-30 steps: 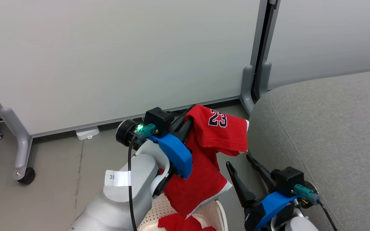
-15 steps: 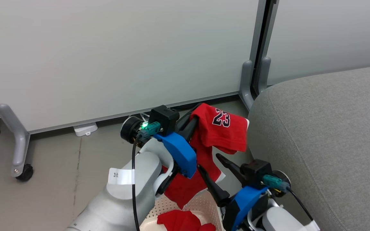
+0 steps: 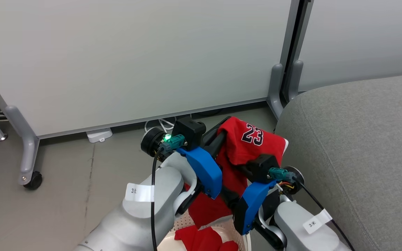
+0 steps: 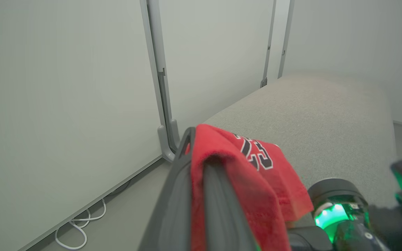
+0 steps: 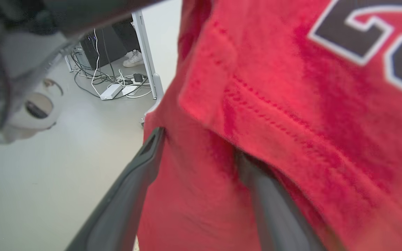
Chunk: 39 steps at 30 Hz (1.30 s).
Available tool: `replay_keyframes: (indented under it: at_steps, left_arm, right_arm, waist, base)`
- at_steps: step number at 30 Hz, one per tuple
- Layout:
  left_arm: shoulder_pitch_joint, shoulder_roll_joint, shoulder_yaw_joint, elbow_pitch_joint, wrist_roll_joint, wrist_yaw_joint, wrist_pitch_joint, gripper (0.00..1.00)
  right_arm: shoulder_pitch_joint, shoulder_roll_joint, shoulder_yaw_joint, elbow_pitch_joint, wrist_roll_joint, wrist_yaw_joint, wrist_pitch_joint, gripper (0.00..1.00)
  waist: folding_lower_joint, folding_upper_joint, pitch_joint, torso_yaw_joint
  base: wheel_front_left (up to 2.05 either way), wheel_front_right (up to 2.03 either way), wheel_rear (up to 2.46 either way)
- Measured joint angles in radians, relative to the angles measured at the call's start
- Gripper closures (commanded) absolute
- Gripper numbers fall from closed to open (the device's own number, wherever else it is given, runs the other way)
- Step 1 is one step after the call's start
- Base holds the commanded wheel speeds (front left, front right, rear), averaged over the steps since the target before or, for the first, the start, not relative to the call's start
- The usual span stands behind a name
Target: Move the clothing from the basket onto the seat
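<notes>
Our right gripper (image 5: pixel 197 146) has swung up-left into mid-frame, fingers wide astride the jersey (image 3: pixel 253 146), likely to share the load; our left gripper (image 4: pixel 201 150) pinches it above the basket (image 3: pixel 183 226), beside the seat (image 3: pixel 361 139).

Lab or office test space, white partition panels (image 3: pixel 117 62) on castered grey legs (image 3: pixel 30 153), bare grey floor (image 3: pixel 65 195), loose cables (image 5: pixel 124 78) and adapter (image 3: pixel 98 135), grey seat (image 3: pixel 361 146).
</notes>
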Motion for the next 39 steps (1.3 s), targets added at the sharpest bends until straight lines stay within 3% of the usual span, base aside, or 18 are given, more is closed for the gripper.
replay_keyframes:
  at_steps: [9,10,12,13,14,39]
  left_arm:
    - [-0.015,0.0,-0.039,-0.022,-0.041,0.0,-0.001,1.0]
    - [-0.016,0.0,-0.044,-0.025,-0.046,0.0,-0.001,1.0]
    - [-0.016,0.0,-0.052,-0.028,-0.055,0.0,-0.001,1.0]
    - [-0.017,0.0,-0.055,-0.028,-0.058,0.0,-0.001,1.0]
    - [-0.019,0.0,-0.057,-0.027,-0.059,0.0,-0.001,1.0]
    - [-0.032,0.0,-0.073,0.027,-0.091,0.0,-0.012,1.0]
  right_arm:
    - [-0.089,0.0,0.078,0.129,0.063,0.0,-0.019,0.0]
    - [-0.093,-0.001,0.084,0.142,0.073,0.0,-0.019,0.15]
    - [-0.1,-0.001,0.098,0.164,0.095,0.0,-0.025,0.56]
    - [-0.104,-0.001,0.104,0.171,0.108,0.0,-0.028,0.69]
    - [-0.108,-0.001,0.112,0.177,0.119,0.0,-0.032,0.98]
    - [-0.147,-0.001,0.206,0.274,0.223,0.0,-0.109,1.0]
  waist:
    - [0.0,0.0,0.001,0.005]
    - [0.0,0.0,0.001,0.006]
    - [0.0,0.0,0.001,0.009]
    - [0.0,0.0,0.0,0.011]
    - [0.0,0.0,0.0,0.012]
    - [0.0,0.0,-0.015,-0.015]
  base:
    - [0.0,0.0,0.0]
    - [0.0,0.0,0.0]
    - [0.0,0.0,0.0]
    - [0.0,0.0,0.0]
    - [0.0,0.0,0.0]
    - [0.0,0.0,0.0]
